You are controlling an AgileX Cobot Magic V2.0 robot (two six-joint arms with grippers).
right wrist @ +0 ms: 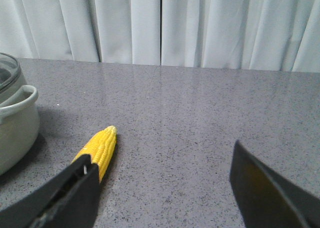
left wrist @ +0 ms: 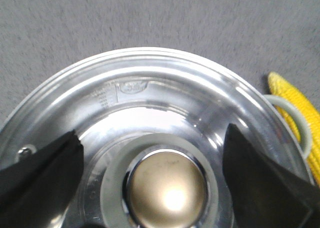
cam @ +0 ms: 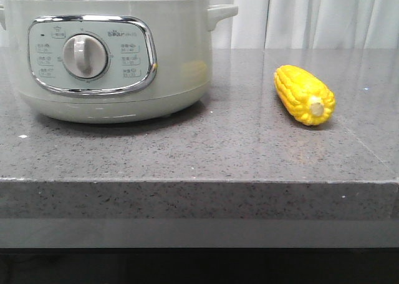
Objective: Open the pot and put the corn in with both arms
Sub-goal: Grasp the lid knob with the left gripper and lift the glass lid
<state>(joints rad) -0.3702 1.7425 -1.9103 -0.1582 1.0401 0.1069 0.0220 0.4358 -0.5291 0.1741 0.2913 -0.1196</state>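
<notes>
Left wrist view: left claw (left wrist: 152, 180) spread wide over pot (left wrist: 150, 138) lid knob (left wrist: 166, 188), untouched. Right claw (right wrist: 165, 198) spread wide, empty, near corn (right wrist: 100, 147).

The right gripper (right wrist: 165, 188) hangs with its dark fingers (right wrist: 65, 198) spread wide above the grey counter (right wrist: 200, 107). The corn (right wrist: 100, 149) lies by one finger, near the pot (right wrist: 15, 128). White curtains (right wrist: 200, 22) hang behind.

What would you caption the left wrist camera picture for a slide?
Open left gripper poised above the pot lid's knob, corn beside the pot on the grey counter.
</notes>
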